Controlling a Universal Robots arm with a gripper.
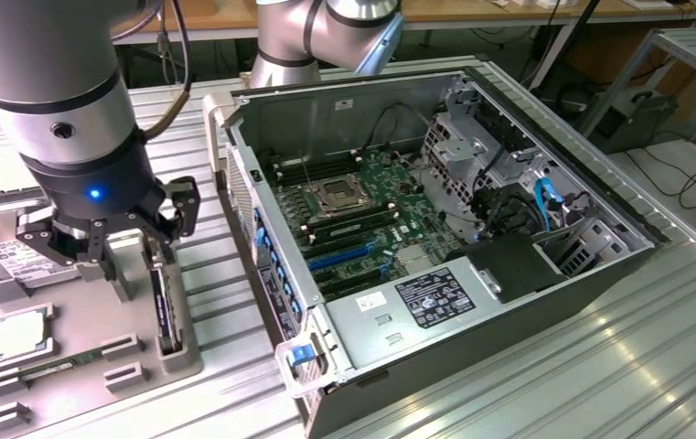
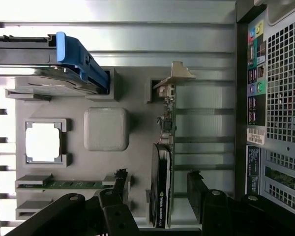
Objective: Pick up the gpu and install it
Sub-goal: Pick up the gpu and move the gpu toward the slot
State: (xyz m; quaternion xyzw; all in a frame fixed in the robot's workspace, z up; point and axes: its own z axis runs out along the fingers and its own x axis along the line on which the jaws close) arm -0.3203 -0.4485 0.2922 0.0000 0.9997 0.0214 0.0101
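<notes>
The tool [image 2: 157, 178] is spread wide, one finger on each side of the graphics card [image 2: 162, 196]. The card stands on edge in the grey tray [image 2: 137, 132] at the exterior view's left, beside the open computer case [image 1: 507, 361].

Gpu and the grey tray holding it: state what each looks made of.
The thin black gpu card looks like a green circuit board under a glossy black plastic shroud, judging by its sheen; its silvery end bracket reads as bare bright metal. The matte grey tray is evenly dull with rounded moulded pockets, probably plastic or printed.
</notes>
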